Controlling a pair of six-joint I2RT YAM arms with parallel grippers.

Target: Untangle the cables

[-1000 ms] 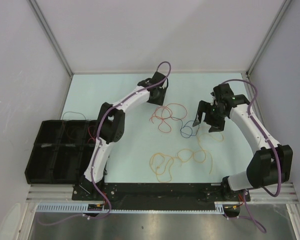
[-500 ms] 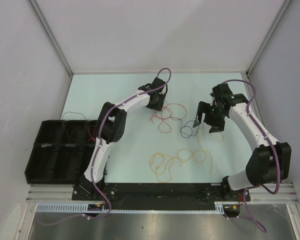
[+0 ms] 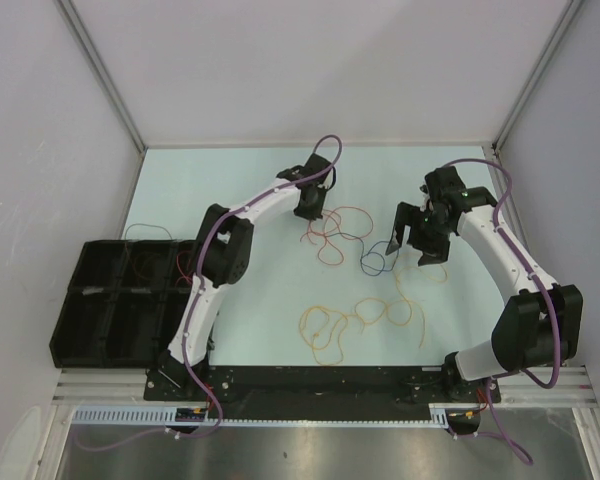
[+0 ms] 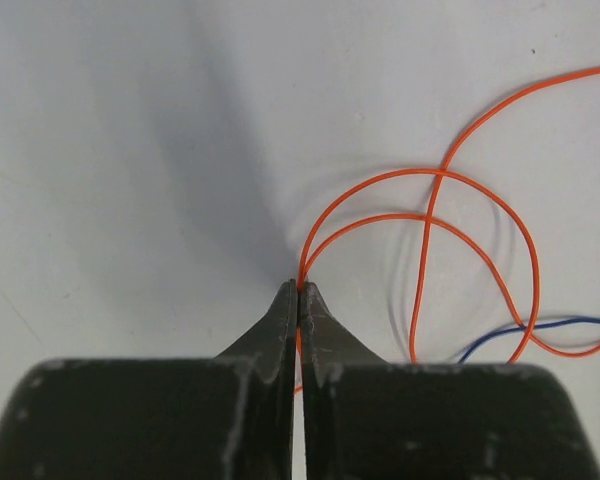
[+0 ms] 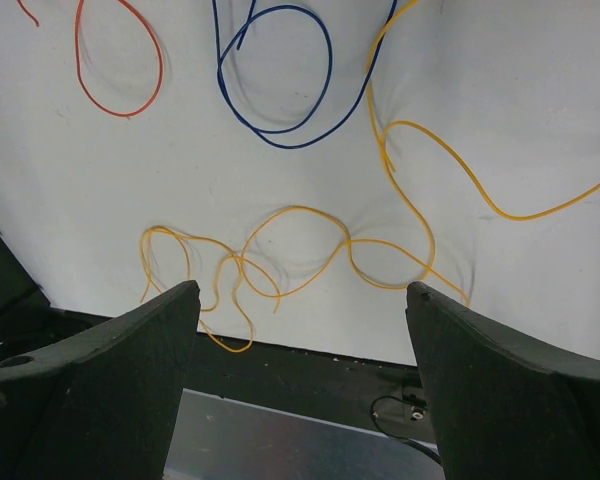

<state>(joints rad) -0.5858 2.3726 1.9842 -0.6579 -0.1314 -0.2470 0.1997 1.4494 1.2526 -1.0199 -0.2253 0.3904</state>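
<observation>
Tightly, left gripper (image 4: 299, 290) pinches red cable (image 4: 438, 173); right gripper (image 5: 300, 290) gapes above yellow cable (image 5: 300, 208).

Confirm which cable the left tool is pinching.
The red-orange cable: its loop runs straight into the shut tips of the left tool. The dark blue cable and the yellow cable lie loose, ungripped.

Bright, diffuse light — thin orange wire (image 4: 435, 175) casts faint soft double shadows on the pale matte tabletop (image 4: 100, 150); broad grey shadow upper centre, left wrist view.
</observation>
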